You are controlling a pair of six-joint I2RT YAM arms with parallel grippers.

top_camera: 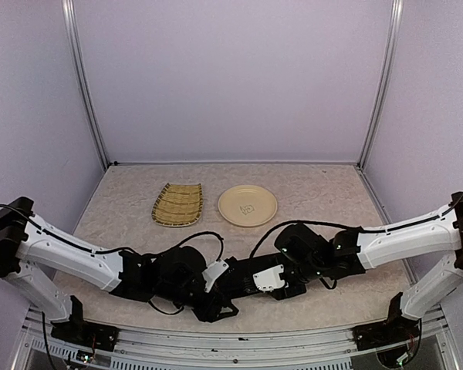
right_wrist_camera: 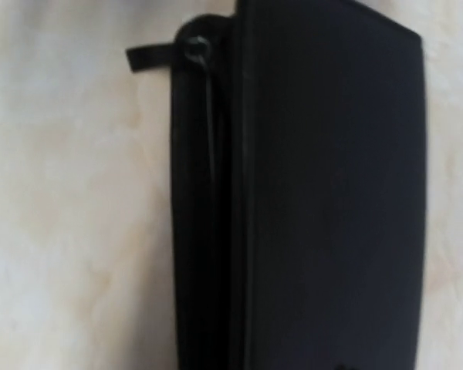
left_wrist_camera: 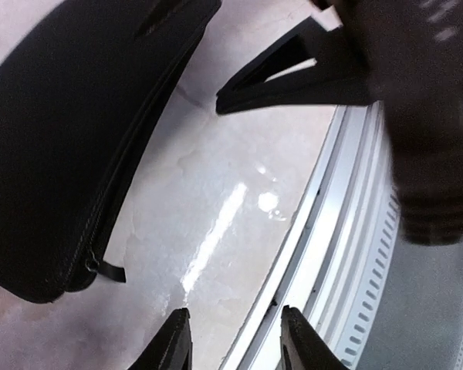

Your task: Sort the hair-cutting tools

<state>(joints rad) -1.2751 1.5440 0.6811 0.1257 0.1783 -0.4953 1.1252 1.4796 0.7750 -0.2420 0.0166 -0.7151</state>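
Note:
No scissors or clips show in any view. The black zip case (top_camera: 243, 275) lies near the table's front edge, between my two grippers. In the left wrist view the case (left_wrist_camera: 54, 146) lies at the left, its zip pull toward me. My left gripper (left_wrist_camera: 235, 343) is open and empty, just above the bare tabletop beside the front rail; it also shows in the top view (top_camera: 218, 307). My right gripper (top_camera: 268, 279) is low over the case. The right wrist view is filled by the case (right_wrist_camera: 324, 200) and its zip pull (right_wrist_camera: 194, 48), and the fingers are hidden.
A woven bamboo tray (top_camera: 177, 204) and a cream plate (top_camera: 248, 205) lie side by side at the back middle of the table. The metal front rail (left_wrist_camera: 347, 231) runs just beside my left fingertips. Purple walls enclose the table on three sides.

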